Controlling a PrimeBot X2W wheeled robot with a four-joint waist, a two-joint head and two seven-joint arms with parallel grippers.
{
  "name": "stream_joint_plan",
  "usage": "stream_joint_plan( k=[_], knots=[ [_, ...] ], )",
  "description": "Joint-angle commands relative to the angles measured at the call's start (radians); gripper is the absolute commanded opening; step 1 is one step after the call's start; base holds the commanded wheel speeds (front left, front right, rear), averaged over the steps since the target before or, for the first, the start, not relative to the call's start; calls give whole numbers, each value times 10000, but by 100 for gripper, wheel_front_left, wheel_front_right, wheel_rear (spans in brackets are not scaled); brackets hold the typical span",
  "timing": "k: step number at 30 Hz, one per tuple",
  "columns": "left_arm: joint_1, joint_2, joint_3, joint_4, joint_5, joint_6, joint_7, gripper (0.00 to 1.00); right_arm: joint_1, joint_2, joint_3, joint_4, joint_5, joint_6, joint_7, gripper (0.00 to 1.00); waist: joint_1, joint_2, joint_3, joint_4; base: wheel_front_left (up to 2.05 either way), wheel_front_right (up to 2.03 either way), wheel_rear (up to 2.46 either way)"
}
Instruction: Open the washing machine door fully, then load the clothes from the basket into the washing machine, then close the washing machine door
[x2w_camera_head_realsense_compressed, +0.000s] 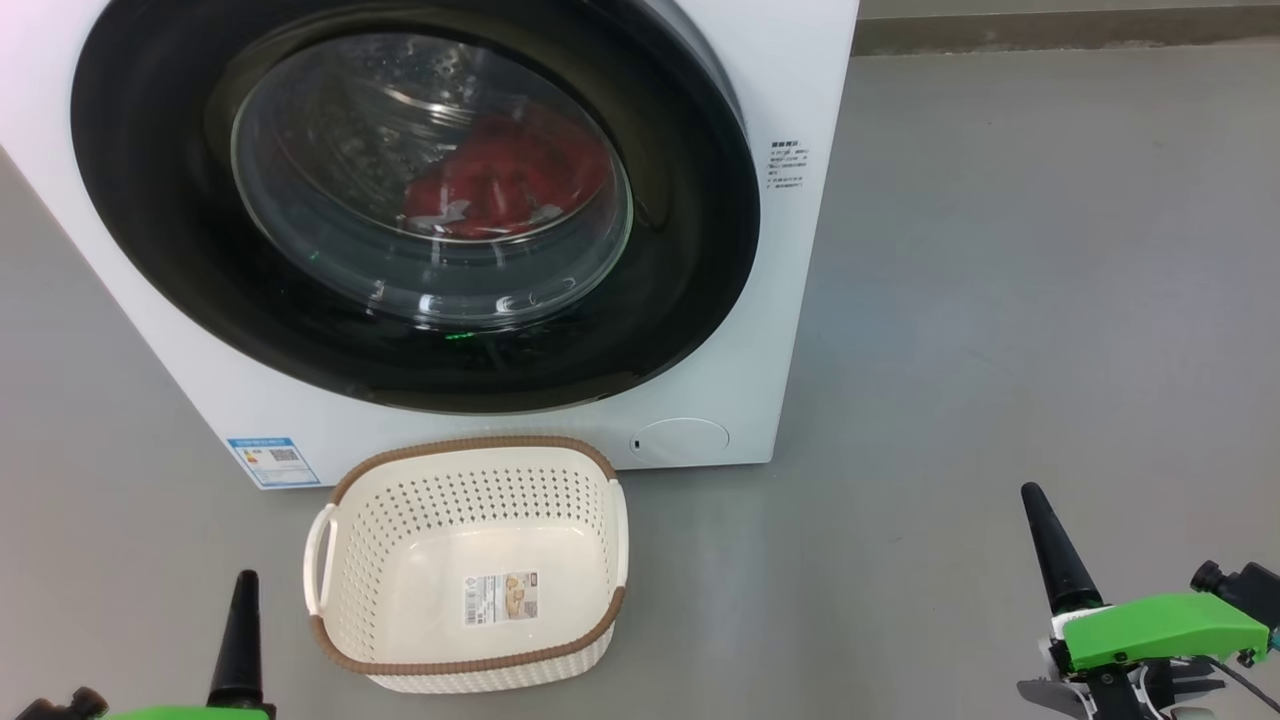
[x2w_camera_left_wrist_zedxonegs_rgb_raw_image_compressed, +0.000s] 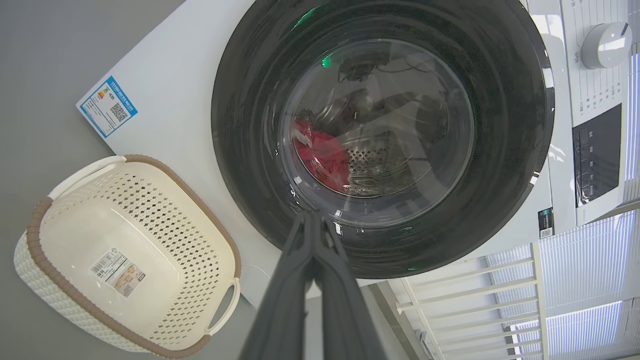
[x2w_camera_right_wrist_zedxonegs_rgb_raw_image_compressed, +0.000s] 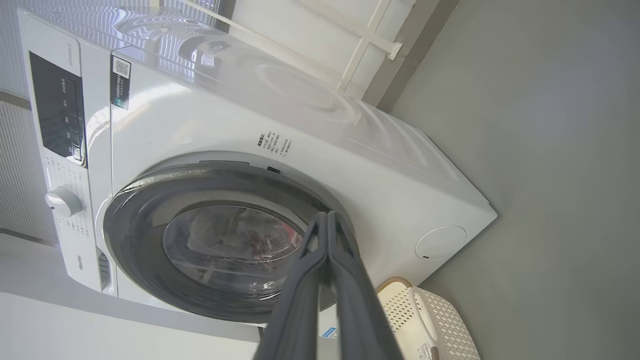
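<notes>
The white washing machine (x2w_camera_head_realsense_compressed: 790, 330) stands ahead with its round black door (x2w_camera_head_realsense_compressed: 160, 180) lying against the front. Red clothes (x2w_camera_head_realsense_compressed: 505, 180) show through the door's glass bowl, inside the steel drum. The cream basket (x2w_camera_head_realsense_compressed: 470, 500) sits on the floor just in front of the machine; nothing lies in it but the label on its bottom. My left gripper (x2w_camera_head_realsense_compressed: 245, 578) is shut at the lower left, just left of the basket. My right gripper (x2w_camera_head_realsense_compressed: 1030, 492) is shut at the lower right, well away from the machine. Both wrist views show the door (x2w_camera_left_wrist_zedxonegs_rgb_raw_image_compressed: 250, 100) (x2w_camera_right_wrist_zedxonegs_rgb_raw_image_compressed: 130, 210) beyond each gripper's (x2w_camera_left_wrist_zedxonegs_rgb_raw_image_compressed: 312, 215) (x2w_camera_right_wrist_zedxonegs_rgb_raw_image_compressed: 327, 216) pressed-together fingers.
Grey floor (x2w_camera_head_realsense_compressed: 1050, 250) stretches to the right of the machine. A wall base (x2w_camera_head_realsense_compressed: 1060, 30) runs along the back. The machine's control panel and knob (x2w_camera_left_wrist_zedxonegs_rgb_raw_image_compressed: 605, 45) sit above the door. A blue sticker (x2w_camera_head_realsense_compressed: 272, 462) marks the machine's lower left corner.
</notes>
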Motion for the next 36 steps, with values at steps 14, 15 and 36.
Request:
stream_joint_plan(
  k=[14,15,36],
  knots=[
    [-565,88,451,-31,-1631,-27,485,0,-2,154,-218,-349,1541,-10,494,0,-1,0,-59,-10,0,0,0],
    [-575,85,463,-21,-1732,-27,515,0,3,167,-240,-353,1636,-11,524,0,-1,0,-63,-11,0,0,0],
    [-779,36,711,193,-3749,-32,1106,0,106,417,-673,-425,3532,-15,1124,0,-1,0,-144,-25,0,0,0]
  ],
)
